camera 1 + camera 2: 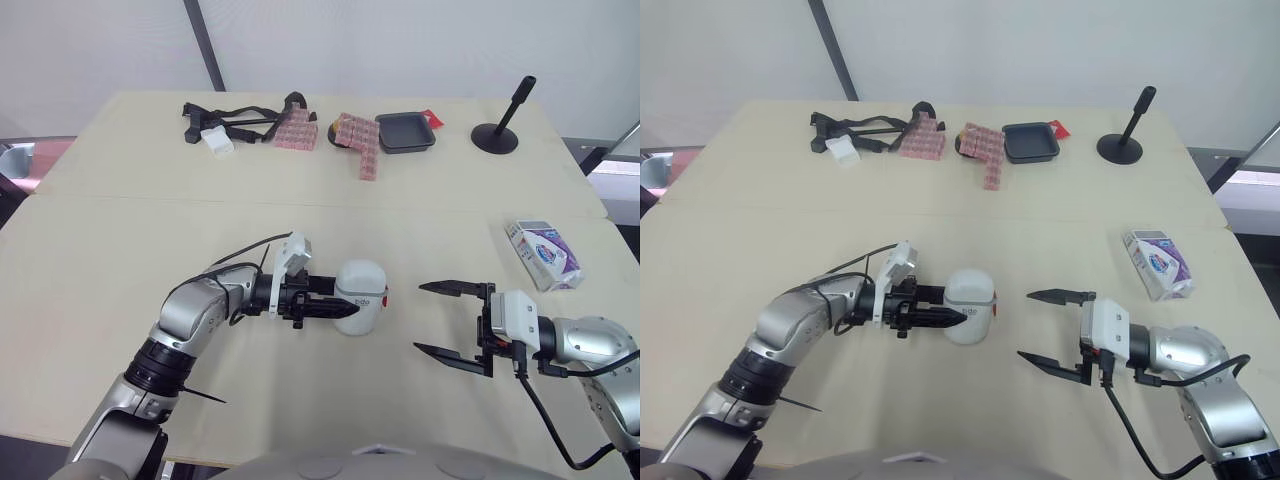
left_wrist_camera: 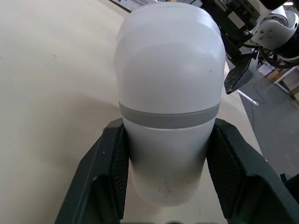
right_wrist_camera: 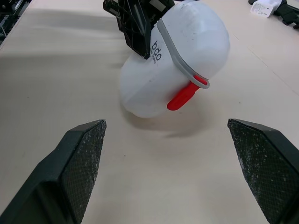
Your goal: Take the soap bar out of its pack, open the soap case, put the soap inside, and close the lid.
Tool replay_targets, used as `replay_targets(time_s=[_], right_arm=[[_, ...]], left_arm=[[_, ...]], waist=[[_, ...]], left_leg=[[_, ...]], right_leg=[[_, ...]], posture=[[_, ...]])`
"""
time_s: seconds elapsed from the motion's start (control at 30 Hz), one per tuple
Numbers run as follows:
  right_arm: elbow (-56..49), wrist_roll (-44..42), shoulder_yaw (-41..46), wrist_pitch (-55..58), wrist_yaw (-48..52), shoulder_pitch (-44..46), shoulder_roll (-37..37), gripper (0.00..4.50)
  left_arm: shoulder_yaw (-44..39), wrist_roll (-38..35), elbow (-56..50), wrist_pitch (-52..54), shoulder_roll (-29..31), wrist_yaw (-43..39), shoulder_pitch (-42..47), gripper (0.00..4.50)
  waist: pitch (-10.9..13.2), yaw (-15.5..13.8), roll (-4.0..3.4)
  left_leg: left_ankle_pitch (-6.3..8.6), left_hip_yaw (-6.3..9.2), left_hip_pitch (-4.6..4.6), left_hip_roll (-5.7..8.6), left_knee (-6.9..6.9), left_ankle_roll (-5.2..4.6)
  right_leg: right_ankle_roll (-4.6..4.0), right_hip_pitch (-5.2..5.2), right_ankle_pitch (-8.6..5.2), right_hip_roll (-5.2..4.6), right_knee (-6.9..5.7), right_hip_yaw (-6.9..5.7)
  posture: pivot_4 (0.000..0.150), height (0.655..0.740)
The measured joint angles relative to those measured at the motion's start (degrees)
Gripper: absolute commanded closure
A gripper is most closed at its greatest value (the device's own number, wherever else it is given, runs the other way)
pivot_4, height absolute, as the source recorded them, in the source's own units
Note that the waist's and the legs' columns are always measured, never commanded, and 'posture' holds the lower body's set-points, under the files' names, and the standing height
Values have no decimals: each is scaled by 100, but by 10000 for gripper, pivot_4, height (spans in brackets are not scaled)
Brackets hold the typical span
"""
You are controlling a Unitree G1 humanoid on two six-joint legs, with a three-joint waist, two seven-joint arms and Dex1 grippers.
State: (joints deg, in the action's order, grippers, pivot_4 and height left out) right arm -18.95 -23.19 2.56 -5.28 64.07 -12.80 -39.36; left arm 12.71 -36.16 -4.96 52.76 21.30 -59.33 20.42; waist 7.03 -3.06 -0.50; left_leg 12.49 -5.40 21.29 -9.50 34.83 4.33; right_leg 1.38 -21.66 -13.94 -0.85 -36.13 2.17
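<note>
- The soap pack (image 1: 543, 254) lies on the table (image 1: 120, 260) at the right edge of the frame, well apart from both arms, and looks set aside, so I judge the soap is most likely out already.
- The soap case (image 1: 362, 296) sits at the centre of the frame with its lid shut, the grey band unbroken and the red latch (image 3: 184, 96) down.
- The left gripper (image 1: 335, 298) clamps the case by its lower half, tilting it (both pads press its sides).
- The right gripper (image 1: 418, 317) is spread wide and empty, just right of the case and aimed at the latch.
- Opening, loading and closing are most likely done; only setting down and releasing the case remains.
</note>
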Motion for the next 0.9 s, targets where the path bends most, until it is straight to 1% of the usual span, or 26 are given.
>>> replay_targets(time_s=[0.03, 0.07, 0.13, 0.2, 0.37, 0.5, 0.67, 0.83, 0.9], right_arm=[[-99, -23, -21, 120, -24, 88, -30, 310], [-204, -40, -28, 188, -43, 148, -46, 310], [-306, -60, -39, 282, -64, 156, -60, 310], [-303, -60, -48, 347, -80, 153, -59, 310], [-301, -60, -48, 377, -72, 157, -60, 310], [-285, -59, -47, 376, -37, 152, -62, 310], [-277, -57, -49, 376, -44, 158, -59, 310], [-276, -54, -120, 376, -79, 161, -38, 310], [-274, -53, -128, 376, -91, 161, -38, 0]], left_arm=[[-364, -307, 268, 1225, -174, 327, 277, 26277], [-607, -481, 418, 1996, -249, 559, 443, 26277], [-1026, -669, 524, 3131, -441, 974, 593, 26277], [-1247, -787, 551, 3637, -598, 1256, 595, 26277], [-1400, -1188, 635, 3922, -671, 1771, 596, 26277], [-1333, -1571, 761, 3927, -518, 2101, 633, 26277], [-1326, -2013, 1177, 3935, -511, 2566, 784, 26277], [-1181, -2292, 1302, 3935, -399, 2782, 882, 26277], [-1166, -2316, 1305, 3935, -389, 2818, 908, 16007]], waist=[[0, -3, 0], [-1, 12, 0], [-1, 38, 0], [-1, 31, 0], [0, -28, 1], [0, -24, 1], [0, -23, 1], [0, -13, 1], [0, -4, 1]], left_leg=[[-1, 1, -1, 1, 7, 0], [-2, 1, -3, 1, 7, 2], [-2, 0, -7, 4, -2, 3], [-2, 1, 2, 8, -6, 3], [0, 9, 11, 11, -6, 3], [0, 12, 8, 10, -6, 5], [1, 16, -3, 9, -6, 6], [1, 20, -19, 8, -16, 7], [2, 20, -24, 8, -22, 8]], right_leg=[[0, -3, 0, -2, -9, -1], [-1, -2, 0, -2, -10, 0], [-1, 3, -1, 1, 0, 4], [-1, 4, 0, 3, 15, 2], [1, 13, 1, 3, 34, -8], [1, 17, 1, 4, 35, -15], [2, 39, 1, 2, 47, -21], [2, 61, 1, 2, 62, -27], [2, 67, 1, 2, 68, -28]], posture=[[1500, 7400], [1500, 7400], [1500, 7400], [1500, 7400], [1500, 7400], [1500, 7400], [1500, 7400], [1500, 7400], [1500, 7400]])
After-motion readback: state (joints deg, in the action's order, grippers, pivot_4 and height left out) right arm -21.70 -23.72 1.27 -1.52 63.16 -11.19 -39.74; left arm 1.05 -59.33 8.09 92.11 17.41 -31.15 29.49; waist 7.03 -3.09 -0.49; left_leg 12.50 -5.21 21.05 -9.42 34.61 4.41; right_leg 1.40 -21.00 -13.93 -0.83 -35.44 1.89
